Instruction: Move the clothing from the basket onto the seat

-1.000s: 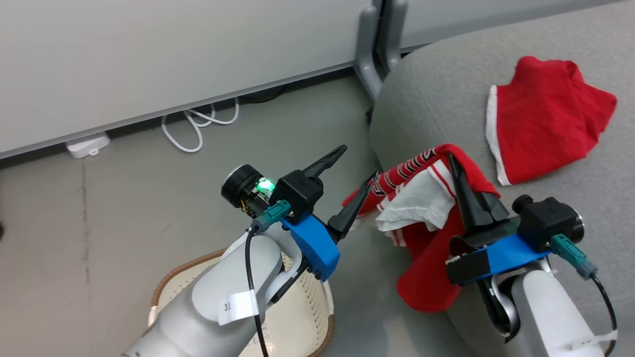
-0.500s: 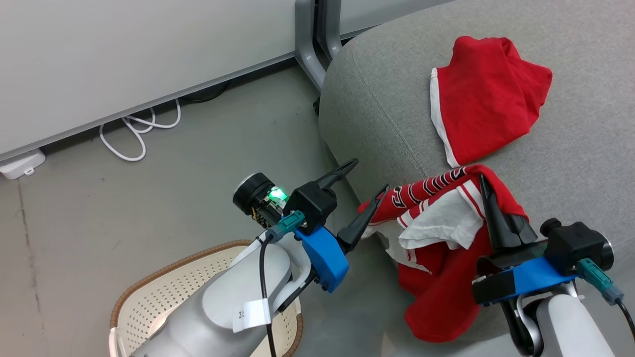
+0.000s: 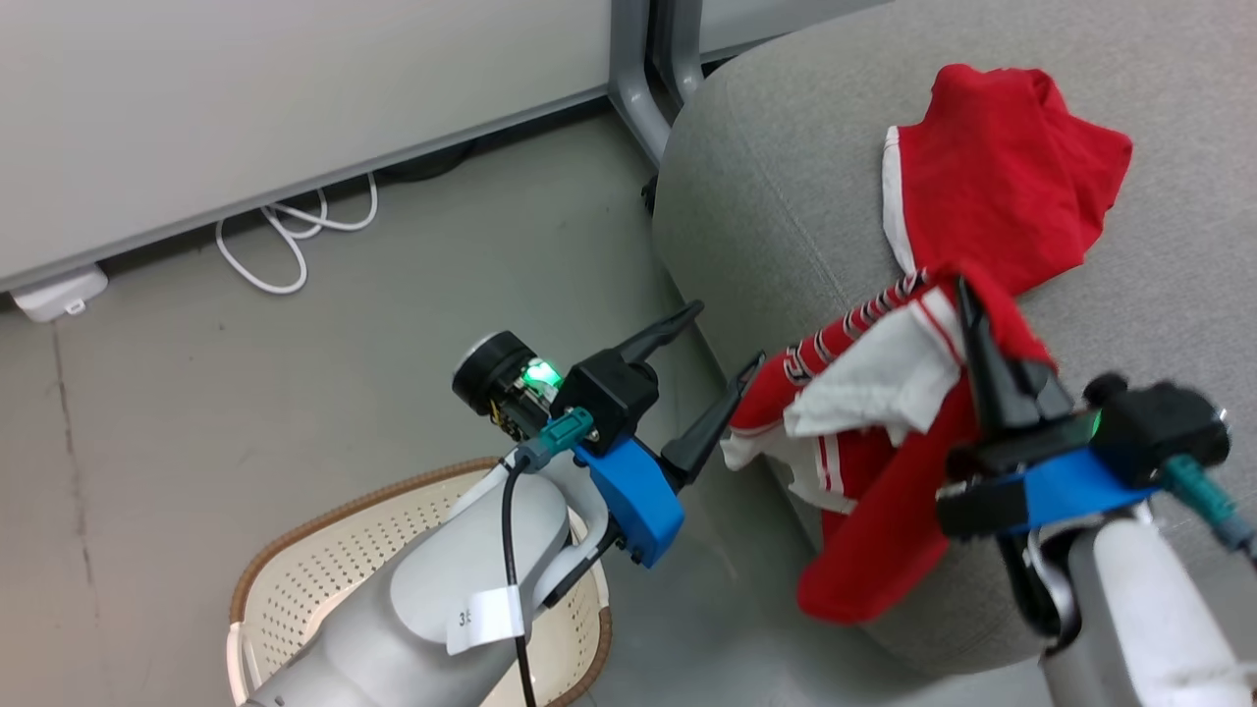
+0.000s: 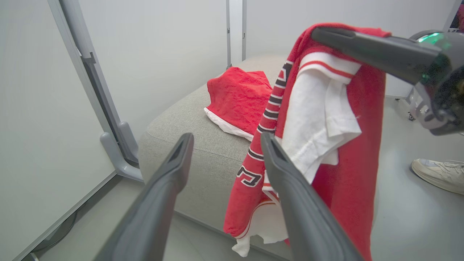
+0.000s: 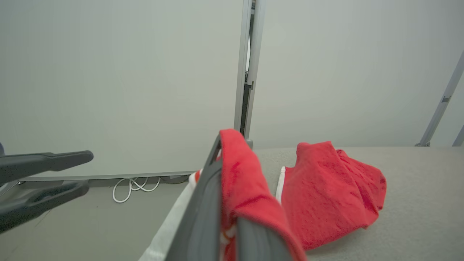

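Note:
The red jersey (image 3: 889, 491) with striped lettering and white lining hangs from my right gripper (image 3: 964, 290), which is shut on it above the front edge of the grey seat (image 3: 776, 196). Its lower part dangles over the seat's side. A plain red garment (image 3: 1002, 167) with white trim lies further back on the seat, just beyond the jersey. My left gripper (image 3: 729, 334) is open and empty, its right finger close beside the jersey's left edge. The basket (image 3: 324, 579) sits on the floor under my left forearm. In the left wrist view the jersey (image 4: 362, 127) hangs behind my open left gripper (image 4: 226, 137).
A grey partition wall with a metal post foot (image 3: 638, 88) stands just left of the seat. A white cable (image 3: 285, 236) and a power strip (image 3: 54, 295) lie on the floor along the wall. A person's shoe (image 4: 438, 174) stands on the floor to the right of the seat.
The head camera has shifted. My right gripper has carried the jersey further over the seat, closer to the plain red garment. The left gripper stays open beside it.

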Robot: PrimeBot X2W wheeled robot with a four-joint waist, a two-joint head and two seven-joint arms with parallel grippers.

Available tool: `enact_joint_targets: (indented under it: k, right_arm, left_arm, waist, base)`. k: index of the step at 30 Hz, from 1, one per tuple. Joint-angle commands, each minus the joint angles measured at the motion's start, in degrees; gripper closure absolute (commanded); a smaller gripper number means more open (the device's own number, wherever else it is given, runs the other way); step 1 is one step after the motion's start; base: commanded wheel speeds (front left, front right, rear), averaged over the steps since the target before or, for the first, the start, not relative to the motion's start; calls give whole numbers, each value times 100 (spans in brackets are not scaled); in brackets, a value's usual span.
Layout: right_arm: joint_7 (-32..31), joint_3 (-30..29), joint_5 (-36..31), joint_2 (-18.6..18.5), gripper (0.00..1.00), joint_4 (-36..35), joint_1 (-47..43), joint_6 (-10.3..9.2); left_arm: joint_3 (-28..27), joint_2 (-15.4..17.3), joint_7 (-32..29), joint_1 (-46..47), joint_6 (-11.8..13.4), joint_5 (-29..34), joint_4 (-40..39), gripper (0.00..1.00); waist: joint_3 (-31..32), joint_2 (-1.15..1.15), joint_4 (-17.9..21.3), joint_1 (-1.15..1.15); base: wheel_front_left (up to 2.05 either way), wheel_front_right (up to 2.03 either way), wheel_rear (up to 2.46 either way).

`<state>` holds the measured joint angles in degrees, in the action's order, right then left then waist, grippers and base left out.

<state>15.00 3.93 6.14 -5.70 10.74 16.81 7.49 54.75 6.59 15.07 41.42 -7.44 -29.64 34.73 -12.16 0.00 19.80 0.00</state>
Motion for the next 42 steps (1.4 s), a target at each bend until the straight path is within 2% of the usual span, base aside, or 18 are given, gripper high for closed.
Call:
enact_joint_targets:
  k: [1,8,13,16,17,23,26,28,30,37,42]
  right_arm:
    - [28,-64,-29,-59,100,-85,404,1]
    - [27,-512,-79,-291,100,-263,1987,1]
    - [26,-1189,-176,-725,100,-455,3214,1]
    - [26,-1626,-234,-1177,100,-457,3878,1]
    - [26,-1626,-234,-1177,100,-457,3878,1]
    - [26,-2037,-249,-2547,100,156,4845,-1]
    - [25,-2253,-247,-2932,100,574,5009,0]
    - [25,-2353,-218,-2984,100,723,4992,1]
    - [25,-2330,-288,-2871,100,880,4744,0]
    - [25,-2292,-375,-2173,100,1297,3865,0]
    - [25,-2345,-264,-1833,100,1661,3414,0]
  left_arm:
    - [-65,68,16,119,-5,66,-42,0]
    - [-184,285,15,493,-5,308,-183,0]
    - [-144,490,16,852,-5,481,-213,0]
    - [-144,581,15,1034,-5,546,-237,0]
    - [-144,581,15,1034,-5,546,-237,0]
    - [-117,685,-4,1357,-5,663,-306,0]
    - [-88,736,-11,1441,-5,703,-346,0]
    - [-88,766,-12,1488,-4,700,-370,0]
    - [-93,810,-9,1508,5,707,-394,0]
    - [-79,851,-6,1570,19,699,-459,0]
    - [-85,859,0,1626,53,702,-511,0]
  waist:
    - [-188,0,-74,0]
    - [-1038,0,-167,0]
    - [-1753,0,-203,0]
    - [-2092,0,-231,0]
    - [-2092,0,-231,0]
    - [-2652,0,-247,0]
    - [-2839,0,-251,0]
    - [-2922,0,-238,0]
    - [-2980,0,-213,0]
    - [-3106,0,-268,0]
    - [-3148,0,-349,0]
  base:
    - [0,0,0]
    - [0,0,0]
    - [0,0,0]
    - [0,0,0]
    - [0,0,0]
    - [0,0,0]
    - [0,0,0]
    - [0,0,0]
    - [0,0,0]
    - [0,0,0]
    - [0,0,0]
